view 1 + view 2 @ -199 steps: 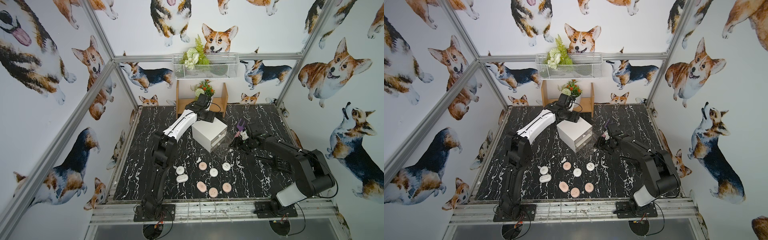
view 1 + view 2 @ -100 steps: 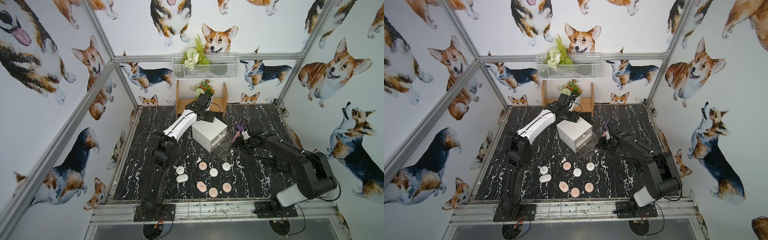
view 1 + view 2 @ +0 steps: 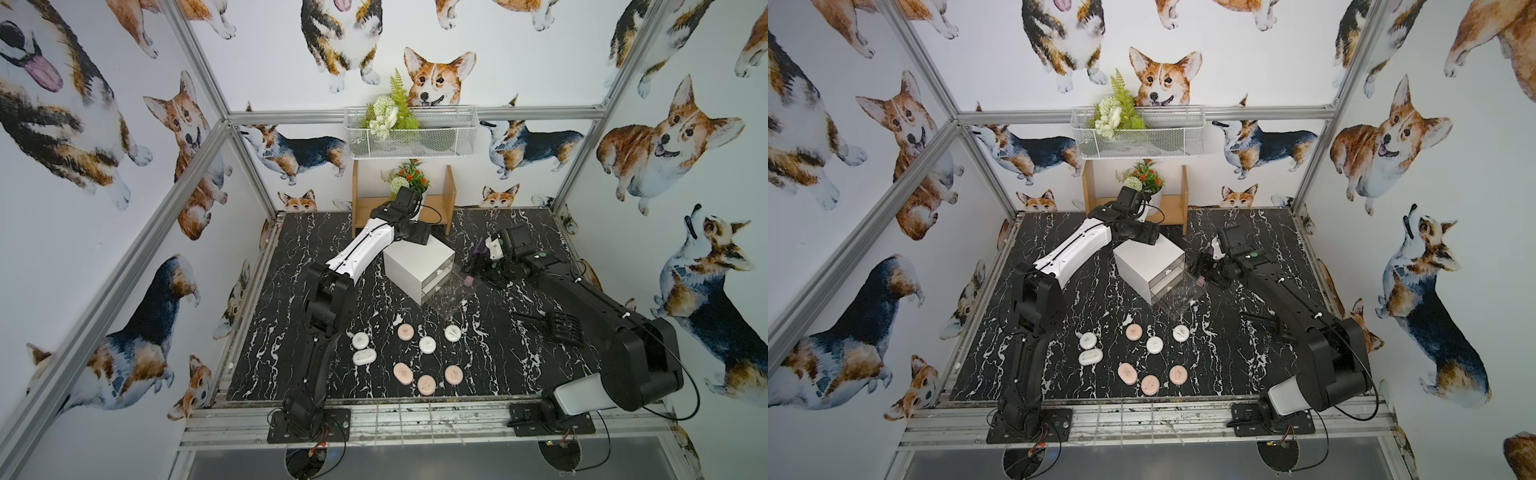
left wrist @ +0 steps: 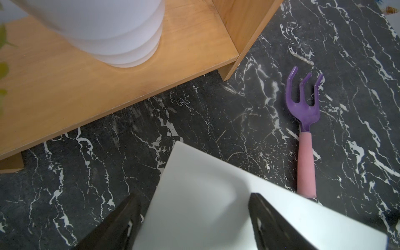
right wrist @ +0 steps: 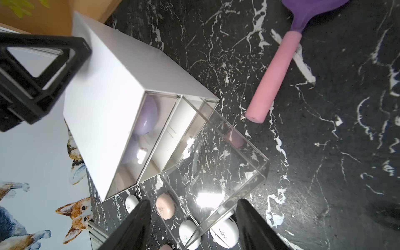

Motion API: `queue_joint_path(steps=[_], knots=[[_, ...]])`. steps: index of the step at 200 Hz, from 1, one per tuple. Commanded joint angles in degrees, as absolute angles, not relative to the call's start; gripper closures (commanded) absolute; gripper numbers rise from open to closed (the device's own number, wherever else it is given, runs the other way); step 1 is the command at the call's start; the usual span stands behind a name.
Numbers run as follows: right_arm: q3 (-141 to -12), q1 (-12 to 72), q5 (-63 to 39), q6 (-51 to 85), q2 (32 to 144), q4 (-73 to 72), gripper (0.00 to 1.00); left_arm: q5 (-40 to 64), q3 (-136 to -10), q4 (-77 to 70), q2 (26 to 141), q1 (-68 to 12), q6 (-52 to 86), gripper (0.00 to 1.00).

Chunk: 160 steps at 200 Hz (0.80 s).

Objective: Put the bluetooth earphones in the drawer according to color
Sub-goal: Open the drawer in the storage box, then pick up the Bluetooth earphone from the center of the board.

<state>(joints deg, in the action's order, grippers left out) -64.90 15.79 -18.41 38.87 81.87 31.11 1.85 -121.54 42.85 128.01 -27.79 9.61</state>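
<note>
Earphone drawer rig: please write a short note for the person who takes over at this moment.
Left gripper: fingers open, over the top of the cabinet.
Right gripper: fingers open, empty, above the pulled-out bottom drawer.
Done: lilac cases lie in the closed top drawer; the bottom drawer is empty.
To do: four pink cases and four white cases on the table.

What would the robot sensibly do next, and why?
Probably reach the right claw toward the nearest white case: that claw is open and empty, and the bottom drawer stands pulled out beside it, ready to take cases.
</note>
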Motion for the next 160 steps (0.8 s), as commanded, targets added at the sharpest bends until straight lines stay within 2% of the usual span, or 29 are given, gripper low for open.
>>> queue_joint_path(steps=[1, 55, 74, 120, 160], knots=[[-65.19, 16.03, -16.75, 38.37, 79.31, 34.79, 0.31, -0.88, -122.24, 56.03, 127.64, -28.04, 8.25, 0.11], [-62.29, 16.00, -14.03, 38.62, 71.23, 37.41, 0.31, -9.83, -122.36, 53.04, 113.53, -28.56, 10.64, 0.05], [-60.86, 16.00, -13.86, 38.84, 69.14, 37.53, 0.30, -13.14, -118.66, 54.25, 106.77, -28.72, 12.03, 0.04], [-57.08, 15.99, -14.40, 39.42, 65.45, 36.79, 0.30, -17.39, -88.39, 53.55, 85.45, -33.22, 20.34, 0.06], [-55.25, 15.97, -15.07, 39.33, 64.53, 36.39, 0.31, -18.34, -66.79, 48.03, 75.11, -46.75, 34.16, 0.07]])
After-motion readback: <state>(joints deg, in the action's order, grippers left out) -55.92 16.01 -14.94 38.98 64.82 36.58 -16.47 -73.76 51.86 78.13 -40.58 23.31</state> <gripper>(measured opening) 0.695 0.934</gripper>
